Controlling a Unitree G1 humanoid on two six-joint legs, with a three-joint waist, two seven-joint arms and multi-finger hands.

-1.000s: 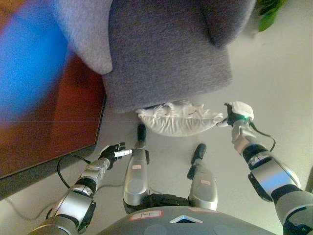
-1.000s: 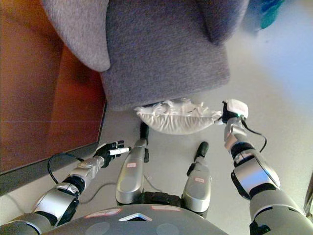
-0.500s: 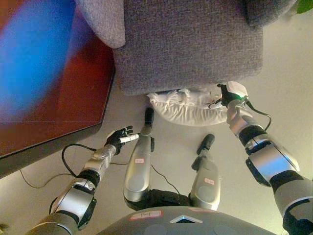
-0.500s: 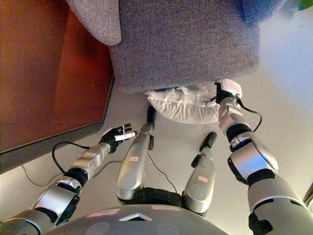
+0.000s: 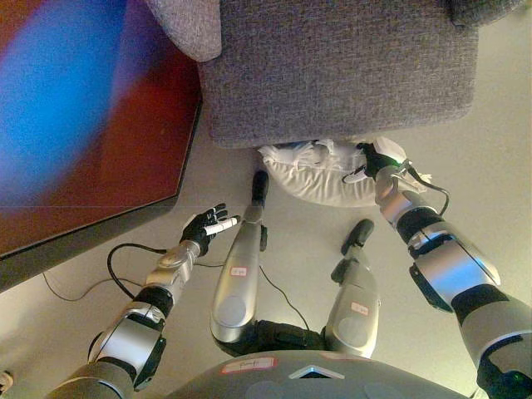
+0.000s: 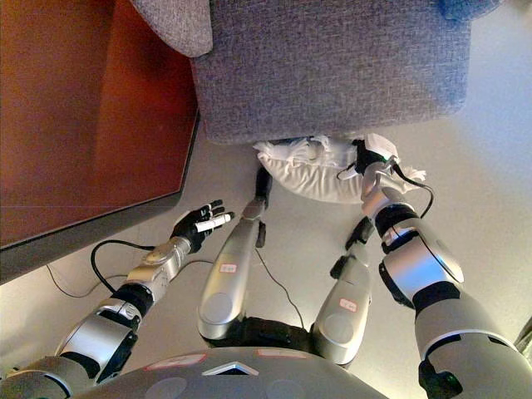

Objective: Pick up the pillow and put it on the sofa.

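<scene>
A white pillow (image 5: 320, 173) lies half under the grey sofa (image 5: 341, 71); the right hand (image 5: 371, 160) is open at its edge, the left hand (image 5: 204, 227) hangs open, so lifting could snag.

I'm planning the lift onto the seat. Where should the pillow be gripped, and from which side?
Probably at the right end of the white pillow, from the robot's right. Its far edge is tucked under the grey sofa front, so only the near side and ends are free. The right hand is already on that end; the left hand hangs open over the floor.
</scene>
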